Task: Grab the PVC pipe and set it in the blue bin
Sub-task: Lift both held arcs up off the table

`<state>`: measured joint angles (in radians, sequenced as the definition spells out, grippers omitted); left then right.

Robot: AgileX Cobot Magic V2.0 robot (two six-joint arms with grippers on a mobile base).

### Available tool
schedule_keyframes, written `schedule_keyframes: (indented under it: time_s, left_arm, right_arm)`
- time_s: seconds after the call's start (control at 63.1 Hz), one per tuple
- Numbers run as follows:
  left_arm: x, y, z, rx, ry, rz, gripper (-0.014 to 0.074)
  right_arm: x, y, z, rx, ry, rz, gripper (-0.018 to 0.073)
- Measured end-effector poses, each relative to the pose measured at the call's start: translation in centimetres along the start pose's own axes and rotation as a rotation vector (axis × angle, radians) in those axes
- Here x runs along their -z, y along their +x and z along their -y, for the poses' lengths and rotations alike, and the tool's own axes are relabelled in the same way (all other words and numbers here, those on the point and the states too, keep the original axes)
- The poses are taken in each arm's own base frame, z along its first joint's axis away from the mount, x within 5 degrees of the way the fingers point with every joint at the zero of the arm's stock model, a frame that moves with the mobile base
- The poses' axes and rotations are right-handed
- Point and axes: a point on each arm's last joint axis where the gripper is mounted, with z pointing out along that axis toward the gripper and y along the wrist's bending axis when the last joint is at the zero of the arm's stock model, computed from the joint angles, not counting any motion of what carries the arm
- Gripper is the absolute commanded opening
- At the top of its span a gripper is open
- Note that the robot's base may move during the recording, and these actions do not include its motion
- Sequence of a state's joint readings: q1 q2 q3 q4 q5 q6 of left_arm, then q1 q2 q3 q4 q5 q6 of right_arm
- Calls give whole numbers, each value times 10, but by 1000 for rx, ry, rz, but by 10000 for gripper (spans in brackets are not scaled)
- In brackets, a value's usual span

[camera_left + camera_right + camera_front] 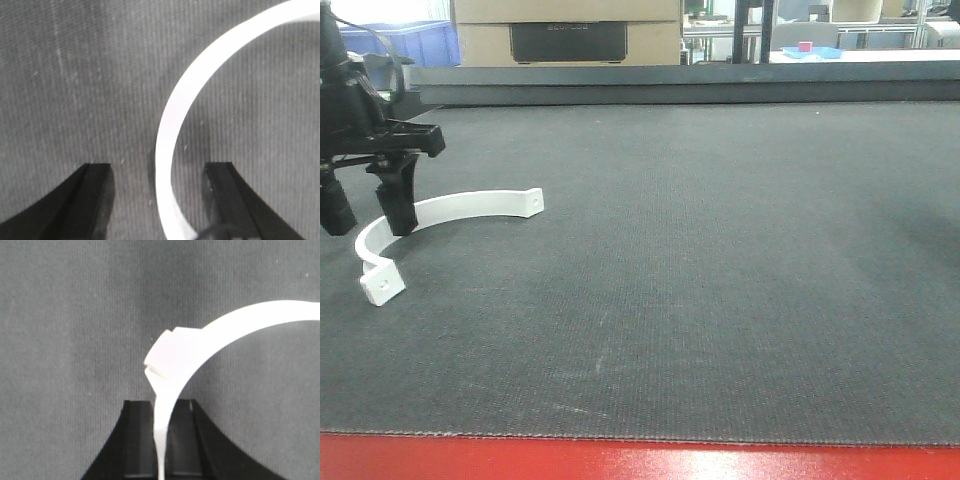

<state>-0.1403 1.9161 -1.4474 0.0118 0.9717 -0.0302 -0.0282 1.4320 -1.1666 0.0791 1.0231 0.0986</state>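
Observation:
A white half-circle PVC pipe (450, 207) with holed flat tabs at its ends lies on the dark mat at the left. My left gripper (368, 228) stands open, one finger on each side of the arc near its near end. In the left wrist view the pipe (170, 120) runs between the open left gripper's (157, 172) spread fingers without touching them. My right gripper (161, 410) is out of the front view. It is shut on the thin edge of another white curved pipe (250, 315), whose tab (167, 352) shows just ahead of the jaws. A blue bin (415, 42) sits at the far left behind the table.
The dark mat (720, 250) ends at a red front edge (640, 460). A raised grey rail (670, 80) bounds the back. Behind it stand a cardboard box (570, 30) and a shallow blue tray (812, 52) holding a red item.

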Motion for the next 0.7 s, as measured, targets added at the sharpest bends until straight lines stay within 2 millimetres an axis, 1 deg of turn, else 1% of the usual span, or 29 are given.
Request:
schedule_keyframes:
  time_s: [0.238,0.428,0.475,0.555,0.65,0.665,0.697]
  left_arm:
    - [-14,2,0,1,-1,-51,295]
    - [-14,1,0,1,-5,-54,294]
    - [-14,1,0,1,-5,-54,281]
    - [-14,1,0,3,-6,-54,228]
    - [-14,2,-1,0,-10,-62,83]
    - [-14,2,-1,0,-10,-62,43]
    - [-14,2,-1,0,-10,-67,-9]
  right_arm:
    - [0,-2,0,0,-2,24,-168]
    - [0,-2,0,0,-3,25,-168]
    - [0,-2,0,0,-3,25,-168]
    - [0,-3,0,0,-3,30,-168]
    - [0,-3,0,0,-3,32,-168]
    - [0,-3,0,0,-3,34,-168]
    - [0,-3,0,0,-3,33,-168]
